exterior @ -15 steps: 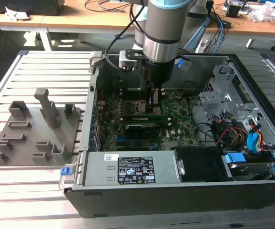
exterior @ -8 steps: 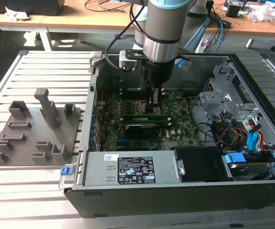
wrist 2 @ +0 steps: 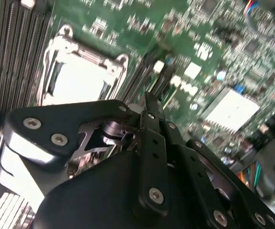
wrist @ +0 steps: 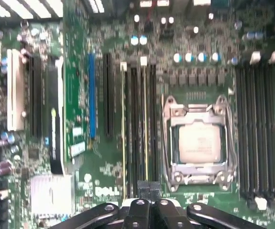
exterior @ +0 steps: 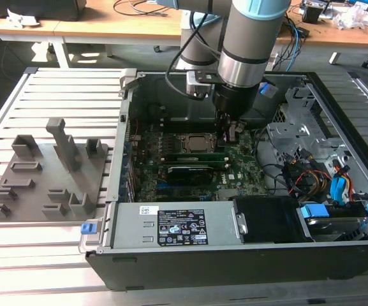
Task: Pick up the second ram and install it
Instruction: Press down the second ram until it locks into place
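Observation:
The second ram [wrist: 145,124] is a thin green stick seen edge-on, standing in a memory slot beside the CPU socket [wrist: 199,143]. In the exterior view it is a slim green line [exterior: 193,154] just in front of the socket [exterior: 193,141]. My gripper [wrist: 149,187] is shut, its two black fingertips pressed together right over one end of that stick. The exterior view shows the gripper [exterior: 229,137] lowered inside the open computer case, at the stick's end on the exterior view's right. A similar stick [wrist: 123,124] stands a few slots away.
The grey holder tray [exterior: 43,178] with upright posts lies on the slatted table at the exterior view's left. The case walls [exterior: 123,146], power supply [exterior: 171,224], drive cage [exterior: 298,127] and cable bundle [exterior: 311,175] hem in the motherboard [exterior: 148,182].

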Motion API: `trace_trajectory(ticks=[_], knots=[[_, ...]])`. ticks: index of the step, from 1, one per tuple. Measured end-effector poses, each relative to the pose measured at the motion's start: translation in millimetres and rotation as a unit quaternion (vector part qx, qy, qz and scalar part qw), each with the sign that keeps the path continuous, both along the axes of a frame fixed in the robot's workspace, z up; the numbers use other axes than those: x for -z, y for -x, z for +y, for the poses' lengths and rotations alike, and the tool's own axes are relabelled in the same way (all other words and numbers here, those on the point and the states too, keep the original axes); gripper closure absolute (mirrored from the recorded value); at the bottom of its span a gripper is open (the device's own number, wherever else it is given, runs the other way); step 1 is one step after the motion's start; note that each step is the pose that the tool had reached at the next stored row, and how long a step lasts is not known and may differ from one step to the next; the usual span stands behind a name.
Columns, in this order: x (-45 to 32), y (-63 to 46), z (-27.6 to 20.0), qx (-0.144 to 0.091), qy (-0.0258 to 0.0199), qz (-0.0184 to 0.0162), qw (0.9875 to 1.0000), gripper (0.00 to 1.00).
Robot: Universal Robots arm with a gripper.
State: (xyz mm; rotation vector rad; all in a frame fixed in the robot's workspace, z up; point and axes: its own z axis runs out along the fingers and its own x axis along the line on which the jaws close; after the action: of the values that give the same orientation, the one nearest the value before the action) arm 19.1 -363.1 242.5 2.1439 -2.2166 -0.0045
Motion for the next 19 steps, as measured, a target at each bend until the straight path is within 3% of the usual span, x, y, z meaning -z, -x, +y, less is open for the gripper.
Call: trace_trajectory(ticks=[2,8,11,12,13,14,15,17,19], knots=[[2.5,-2.9,0.0,0.000,-0.0004,0.0011,1.0000,0.89],[14.4,-7.5,-0.4,0.000,-0.0098,0.0025,0.9999,0.89],[13.2,-7.6,-0.1,0.000,-0.0117,0.0021,0.9999,0.89],[7.3,-7.5,-0.2,0.000,-0.0119,0.0015,0.9999,0.89],[4.4,-6.2,-0.3,0.000,-0.0154,0.0005,0.9999,0.89],[4.2,-3.2,-0.7,0.000,-0.0254,0.0004,0.9997,0.89],[4.2,1.9,-2.3,0.000,-0.0418,0.0004,0.9991,0.89],[4.3,18.0,-4.6,0.000,-0.0413,-0.0010,0.9991,0.89],[4.6,36.1,-5.8,0.000,-0.0366,-0.0016,0.9993,0.89]])
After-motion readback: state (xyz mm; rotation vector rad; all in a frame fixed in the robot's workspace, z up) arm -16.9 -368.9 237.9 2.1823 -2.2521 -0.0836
